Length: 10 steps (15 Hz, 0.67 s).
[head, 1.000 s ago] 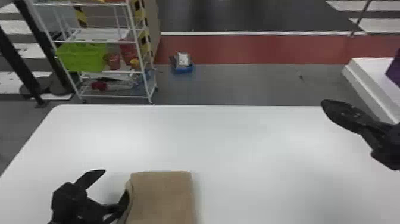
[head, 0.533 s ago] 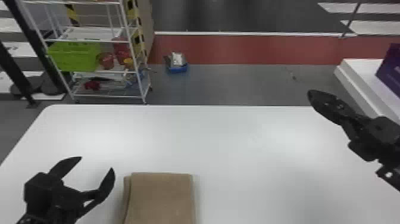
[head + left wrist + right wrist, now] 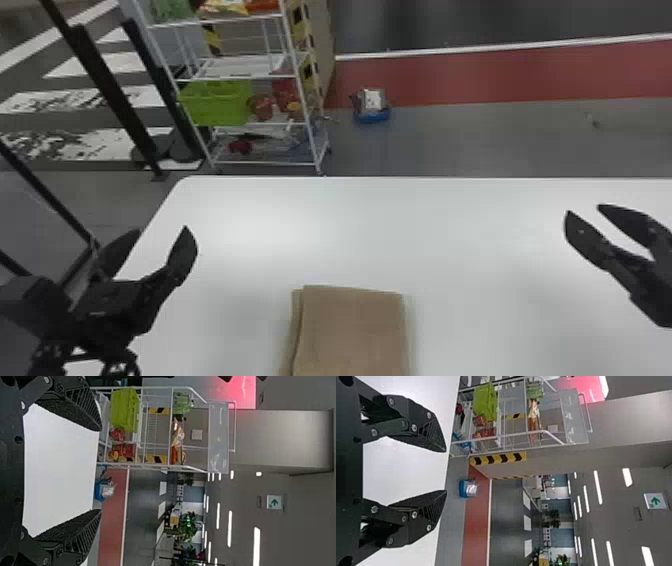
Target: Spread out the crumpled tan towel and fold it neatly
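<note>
Folded tan cloth towel (image 3: 352,330) here, likely light, floppy, best pinched at its layered edge; black left gripper (image 3: 162,229), black right gripper (image 3: 583,209), both with fingers apart!

Towel (image 3: 352,332): soft-looking cloth, matt, no shine. Desk (image 3: 450,240): smooth white top, slight sheen, strongest toward the far left corner. Left gripper (image 3: 162,229) and right gripper (image 3: 584,209): black, mostly matt; pads (image 3: 75,414) rough and grainy in wrist views. Past desk's far edge: crate (image 3: 215,104) plastic, rack (image 3: 240,78) looks like white-coated metal, floor (image 3: 475,142) smooth.
</note>
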Tool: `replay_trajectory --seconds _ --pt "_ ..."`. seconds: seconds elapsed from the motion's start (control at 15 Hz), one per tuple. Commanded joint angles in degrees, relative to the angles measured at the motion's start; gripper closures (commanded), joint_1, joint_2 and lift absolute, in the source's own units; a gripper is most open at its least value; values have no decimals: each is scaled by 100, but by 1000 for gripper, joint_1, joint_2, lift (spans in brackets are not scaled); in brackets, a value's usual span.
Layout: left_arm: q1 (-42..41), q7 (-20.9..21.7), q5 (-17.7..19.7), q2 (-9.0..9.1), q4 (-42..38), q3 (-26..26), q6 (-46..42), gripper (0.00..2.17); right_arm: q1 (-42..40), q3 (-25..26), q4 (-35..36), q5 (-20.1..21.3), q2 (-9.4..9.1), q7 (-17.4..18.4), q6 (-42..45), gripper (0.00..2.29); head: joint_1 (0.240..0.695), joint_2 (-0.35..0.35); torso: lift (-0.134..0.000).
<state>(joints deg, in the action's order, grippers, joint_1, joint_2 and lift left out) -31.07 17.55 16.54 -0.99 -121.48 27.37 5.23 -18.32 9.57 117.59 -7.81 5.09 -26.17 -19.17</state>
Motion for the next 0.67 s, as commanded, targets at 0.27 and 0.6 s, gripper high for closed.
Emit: replay_trajectory --seconds 0.27,0.6 --pt "-233 249 42 113 370 -21 -403 164 -1112 519 431 350 -395 -960 1552 60 695 239 -122" --pt "-241 372 -46 107 775 102 -1001 164 -1341 941 9 341 -514 -1092 2343 53 695 227 -122"
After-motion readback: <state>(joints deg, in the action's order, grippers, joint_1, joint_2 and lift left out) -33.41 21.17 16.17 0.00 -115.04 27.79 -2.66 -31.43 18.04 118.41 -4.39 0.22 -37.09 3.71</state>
